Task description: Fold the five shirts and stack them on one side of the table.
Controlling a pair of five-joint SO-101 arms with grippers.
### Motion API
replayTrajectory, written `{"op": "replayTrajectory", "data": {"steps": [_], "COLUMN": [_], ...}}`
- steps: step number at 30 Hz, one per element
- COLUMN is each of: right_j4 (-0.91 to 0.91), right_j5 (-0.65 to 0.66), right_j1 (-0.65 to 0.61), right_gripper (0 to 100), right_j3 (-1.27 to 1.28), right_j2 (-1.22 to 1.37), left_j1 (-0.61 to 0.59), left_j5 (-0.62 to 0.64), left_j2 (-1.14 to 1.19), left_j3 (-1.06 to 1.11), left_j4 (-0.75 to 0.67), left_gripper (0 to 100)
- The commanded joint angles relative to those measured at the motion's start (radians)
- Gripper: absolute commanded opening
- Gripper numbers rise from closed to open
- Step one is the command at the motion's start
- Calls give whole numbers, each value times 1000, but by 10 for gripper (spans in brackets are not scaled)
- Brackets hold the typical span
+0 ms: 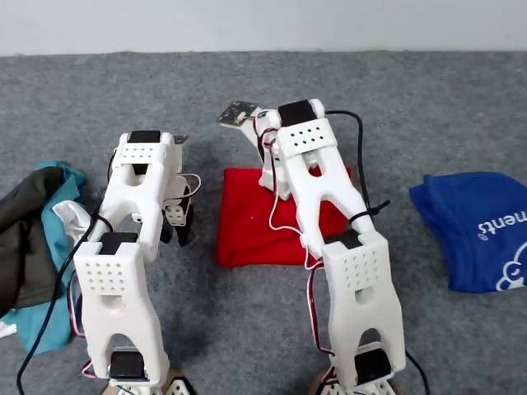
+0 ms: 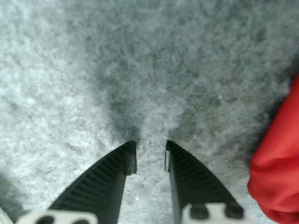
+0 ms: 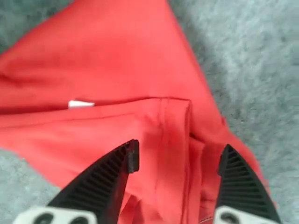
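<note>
Red shirt (image 1: pixel 247 218): folded, centre of frame | right gripper (image 3: pixel 180 161): fingers spread wide above it, empty | left gripper (image 2: pixel 150 156): fingers narrowly parted, empty, over grey tabletop (image 2: pixel 70 70) | blue shirt (image 1: pixel 473 226): right edge

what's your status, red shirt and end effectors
Left end effector slightly open, empty, over grey mat. Right end effector open over red shirt, not gripping. Blue shirt and unfolded pile aside.

A grey, fuzzy, carpet-like cover (image 1: pixel 247 329) spreads across the table top. A plain white wall (image 1: pixel 263 25) runs along the cover's far edge, meeting it in a straight line.
</note>
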Motion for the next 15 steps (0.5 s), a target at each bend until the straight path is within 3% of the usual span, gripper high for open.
{"op": "replayTrajectory", "data": {"steps": [1, 9, 15], "right_j4": [-51, -45, -41], "right_j5": [0, 37, 37], "right_j1": [25, 13, 10], "right_gripper": [270, 262, 151], "right_j3": [-3, -21, -40], "right_j2": [-42, 35, -2], "left_j1": [2, 2, 2], "left_j5": [-8, -8, -8], "left_j2": [-3, -3, -3], "left_j3": [-2, -2, -2], "left_j4": [-11, -11, -11], "left_gripper": [98, 98, 98]}}
